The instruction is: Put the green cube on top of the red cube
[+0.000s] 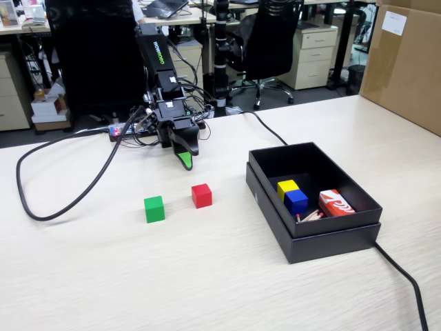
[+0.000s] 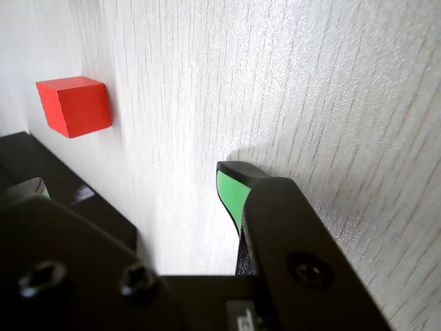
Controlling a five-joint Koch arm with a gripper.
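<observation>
In the fixed view, the gripper is hanging nose-down just above the table, its green fingertip nearly touching the wood. Nothing is sitting between its jaws, but from here they are overlapping, so the gap is not showing. The green cube is sitting in front of the gripper and off to its left as this view shows it, well apart from it. The red cube is sitting nearer, just ahead of the fingertip and slightly right. The two cubes are lying apart on bare table, and the stacking is not yet begun. A black box holding a yellow cube, a blue cube and a red-and-white printed box is standing further right, clear of the work.

In the wrist view, the jaws are standing apart with bare table showing between the green pad and the black jaw opposite: the gripper is spread and empty. Only the red cube is showing, up and to the left; the green one is out of frame.

The step in hand looks like reaching for the green cube. Doing it well probably means swinging leftward past the red cube without nudging it, then descending squarely over flat faces. A cube has no long axis; the green one is sitting flat, turned slightly, one face toward the camera.
</observation>
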